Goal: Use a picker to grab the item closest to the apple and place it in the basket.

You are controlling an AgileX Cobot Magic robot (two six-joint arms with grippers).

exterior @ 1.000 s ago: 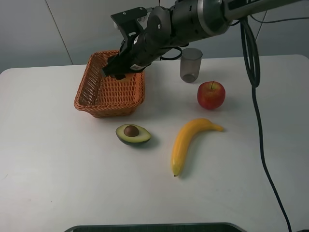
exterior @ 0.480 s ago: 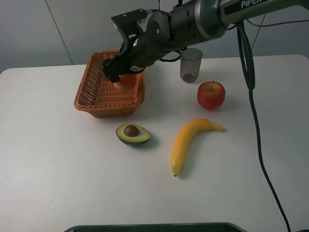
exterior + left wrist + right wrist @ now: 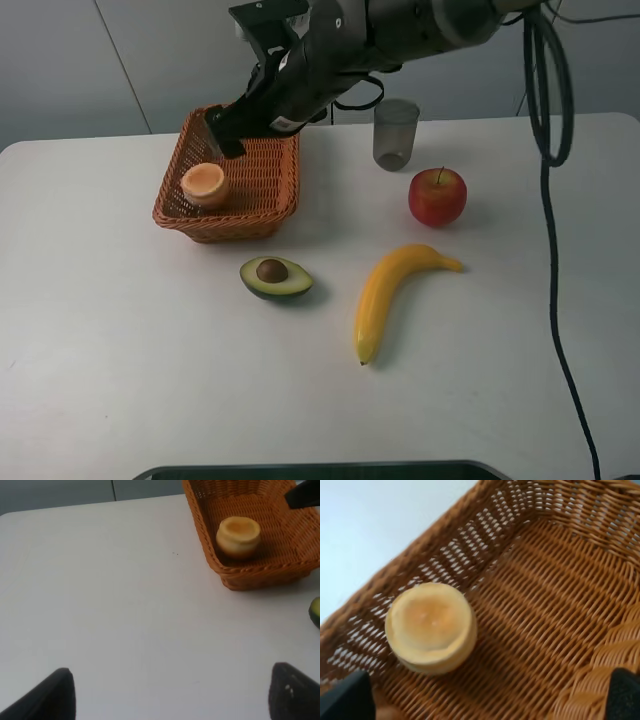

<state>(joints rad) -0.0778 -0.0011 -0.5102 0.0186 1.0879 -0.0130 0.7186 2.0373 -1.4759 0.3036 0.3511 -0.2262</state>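
A small orange-yellow tart-like item (image 3: 204,183) lies inside the woven basket (image 3: 265,215), near its left front corner, and nothing holds it. My right gripper (image 3: 228,130) hangs above the basket, reaching across from the right, open and empty. The right wrist view looks straight down on the item (image 3: 431,627) and the basket floor (image 3: 535,605), with the right gripper (image 3: 485,700) spread wide. The red apple (image 3: 437,196) sits on the table at the right. The left gripper (image 3: 172,695) is open over bare table, with the basket (image 3: 260,575) and the item (image 3: 238,536) ahead of it.
A grey translucent cup (image 3: 396,133) stands behind the apple. A banana (image 3: 395,292) and an avocado half (image 3: 275,277) lie in front of the basket and the apple. A dark edge (image 3: 320,470) runs along the table's front.
The right gripper opened and let go of the orange-yellow item, which now rests in the basket's left front corner. The gripper has risen slightly above the basket.
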